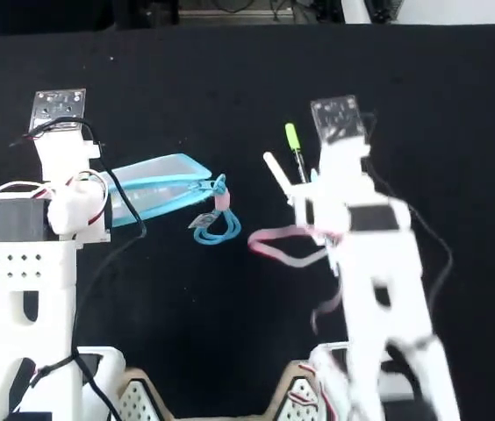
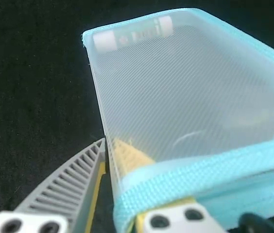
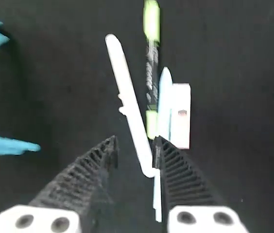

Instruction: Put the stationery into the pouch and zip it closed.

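Note:
The light blue translucent pouch (image 1: 155,189) is held up over the black table, with its cord loop (image 1: 217,221) toward the middle. My left gripper (image 2: 111,145) is shut on the pouch's (image 2: 185,97) edge beside the blue zip band; a white tube (image 2: 132,35) lies inside at the far end. My right gripper (image 3: 134,145) is partly open above the loose stationery. A white pen (image 3: 127,97) lies below its fingers. Beside it lie a green-capped pen (image 3: 151,63), a pale blue pen (image 3: 164,92) and a white block (image 3: 180,114). From above, the green pen (image 1: 292,140) and white pen (image 1: 276,171) lie beside the right arm.
A pink loop of wiring curls beside the right arm. The table is black cloth (image 1: 186,316). Both arm bases stand at the near edge.

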{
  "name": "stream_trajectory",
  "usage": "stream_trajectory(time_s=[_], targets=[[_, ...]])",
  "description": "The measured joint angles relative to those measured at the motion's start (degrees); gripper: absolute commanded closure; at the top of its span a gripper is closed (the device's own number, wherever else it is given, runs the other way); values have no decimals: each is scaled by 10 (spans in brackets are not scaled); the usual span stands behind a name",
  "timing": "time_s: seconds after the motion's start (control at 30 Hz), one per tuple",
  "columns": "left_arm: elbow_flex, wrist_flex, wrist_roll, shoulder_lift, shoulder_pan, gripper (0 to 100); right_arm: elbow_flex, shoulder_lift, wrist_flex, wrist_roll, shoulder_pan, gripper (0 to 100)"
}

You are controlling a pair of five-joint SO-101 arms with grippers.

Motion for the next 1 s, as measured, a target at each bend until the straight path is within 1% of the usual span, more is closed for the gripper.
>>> stream_trajectory(time_s=[0.1,0.2,0.3,0.4,0.47,0.57,0.7,0.77,0.87,1.0], targets=[[0,0,0,0,0,970,-75,121,0,0,38,884],[0,0,0,0,0,970,-156,243,6,10,59,884],[0,0,0,0,0,970,-245,361,46,33,60,877],[0,0,0,0,0,970,-356,469,97,45,65,821],[0,0,0,0,0,970,-430,535,130,65,76,809],[0,0,0,0,0,970,-538,620,185,92,80,825],[0,0,0,0,0,970,-671,709,232,101,78,842],[0,0,0,0,0,970,-723,749,247,101,78,873],[0,0,0,0,0,970,-792,797,279,118,82,983],[0,0,0,0,0,970,-866,833,334,149,90,988]])
